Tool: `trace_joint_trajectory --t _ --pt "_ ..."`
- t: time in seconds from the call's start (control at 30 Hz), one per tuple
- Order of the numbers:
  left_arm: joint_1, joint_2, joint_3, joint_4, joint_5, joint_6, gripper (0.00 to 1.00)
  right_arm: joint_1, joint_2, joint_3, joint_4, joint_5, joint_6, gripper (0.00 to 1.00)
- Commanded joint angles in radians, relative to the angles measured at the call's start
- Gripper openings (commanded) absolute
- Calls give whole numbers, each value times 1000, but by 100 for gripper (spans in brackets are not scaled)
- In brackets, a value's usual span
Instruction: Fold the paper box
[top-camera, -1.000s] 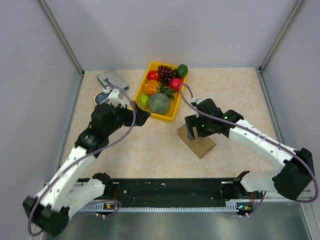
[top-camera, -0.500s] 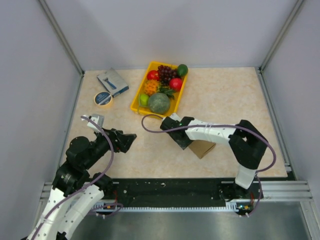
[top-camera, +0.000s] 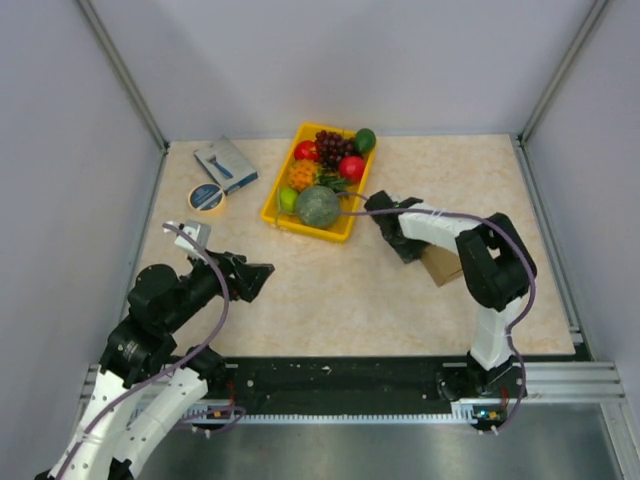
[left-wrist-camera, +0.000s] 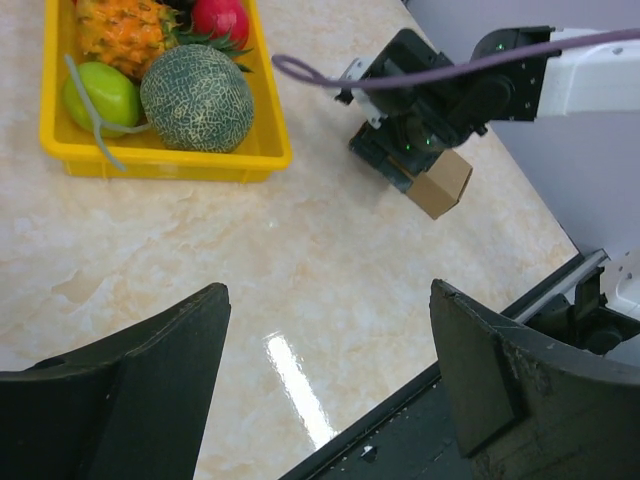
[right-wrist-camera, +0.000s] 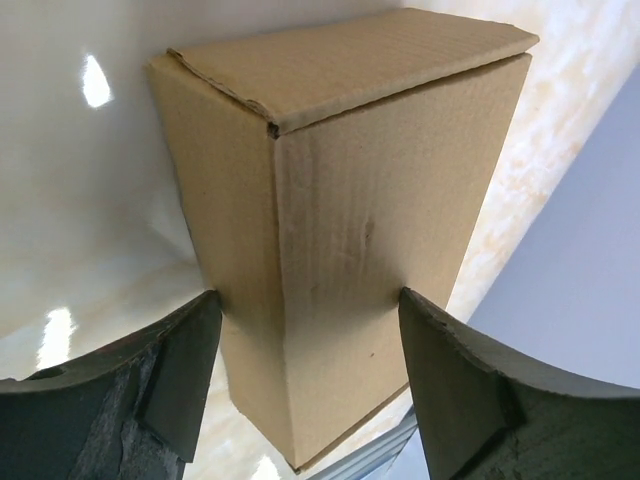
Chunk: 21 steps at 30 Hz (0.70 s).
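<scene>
Seems nearly done: grips the paper box, already folded shut, in the right pincer, right of the tray. Holds the left pincer wide open, empty. Leaves probably only setting down.

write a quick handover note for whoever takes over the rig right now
Left gripper: open, empty, over the near left of the table.
Right gripper: looks shut on the paper box, a finger on each of two opposite sides.
Box: right of and nearer than the yellow fruit tray, apart from it; cannot tell if it rests on the table.
Done: folded into a carton, visible end flap shut.
Left: the other end is hidden, check it; then probably set down and release.
</scene>
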<state>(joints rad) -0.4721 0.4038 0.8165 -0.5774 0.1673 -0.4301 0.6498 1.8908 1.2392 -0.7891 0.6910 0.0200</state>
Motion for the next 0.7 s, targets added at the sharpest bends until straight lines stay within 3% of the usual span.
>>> trace_joint_trajectory --t 0.0,0.2,0.3,0.53,0.67 --pt "0 47 39 48 40 28 85 -226 22 81 77 -8 -123 70" --pt "0 112 29 71 119 24 85 -508 31 43 223 -47 -255 73" --pt "1 156 20 92 166 21 84 -571 53 66 258 -100 -267 74" --pt "-36 225 12 152 207 10 84 -619 116 132 277 -78 -295 76" --pt "-39 231 19 140 195 24 85 -555 12 189 197 47 -230 85"
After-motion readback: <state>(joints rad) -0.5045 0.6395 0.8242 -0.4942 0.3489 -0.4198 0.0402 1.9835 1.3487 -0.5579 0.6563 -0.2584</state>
